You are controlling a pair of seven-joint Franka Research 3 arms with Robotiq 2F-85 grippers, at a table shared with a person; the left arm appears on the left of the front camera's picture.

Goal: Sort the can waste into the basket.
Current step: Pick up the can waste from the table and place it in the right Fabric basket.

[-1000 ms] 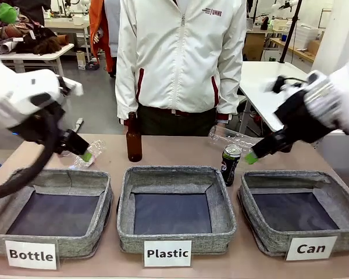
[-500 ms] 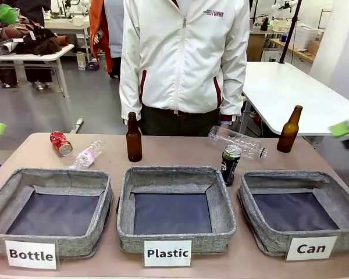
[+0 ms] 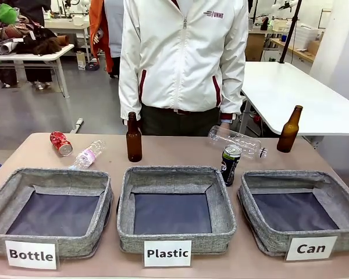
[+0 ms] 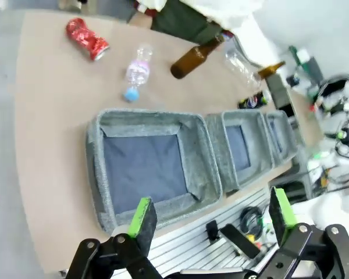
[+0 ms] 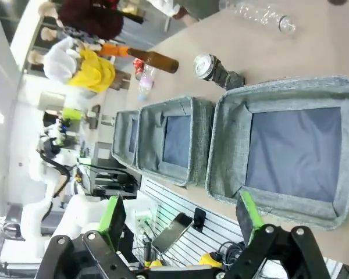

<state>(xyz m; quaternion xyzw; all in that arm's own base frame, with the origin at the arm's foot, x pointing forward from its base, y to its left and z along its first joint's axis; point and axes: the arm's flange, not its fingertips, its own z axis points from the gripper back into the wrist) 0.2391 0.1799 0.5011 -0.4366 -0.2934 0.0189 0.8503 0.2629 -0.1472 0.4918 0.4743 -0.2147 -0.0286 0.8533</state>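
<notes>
Front view: the red can (image 3: 61, 143) lies on its side at the far left of the table (image 3: 180, 152), dented, with white print, its end turned toward the camera. A clear plastic bottle (image 3: 88, 154) lies just beside it. The black-and-blue can (image 3: 230, 164) stands near the gap between the middle basket (image 3: 221, 203) and the Can basket (image 3: 253, 216), leaning a little, its silver top showing. The Can basket sits at the near right with a white card on its front wall, and both cans are outside it. A person (image 3: 183, 58) in a white jacket stands at the far side.

Left wrist view: the left arm's fingers (image 4: 142, 216) are spread wide with nothing between them. They are held high over the robot's edge of the table, short of the nearest basket (image 4: 96, 168). The red can (image 4: 87, 39) lies far off on the bare tabletop. The black-and-blue can (image 4: 253, 102) is small, beyond the row of baskets.

Right wrist view: the right arm's fingers (image 5: 250, 212) are likewise spread wide and hold nothing, raised high short of the near wall of the Can basket (image 5: 227, 145). The black-and-blue can (image 5: 215, 68) stands just past that basket's far corner, apart from the fingers.
</notes>
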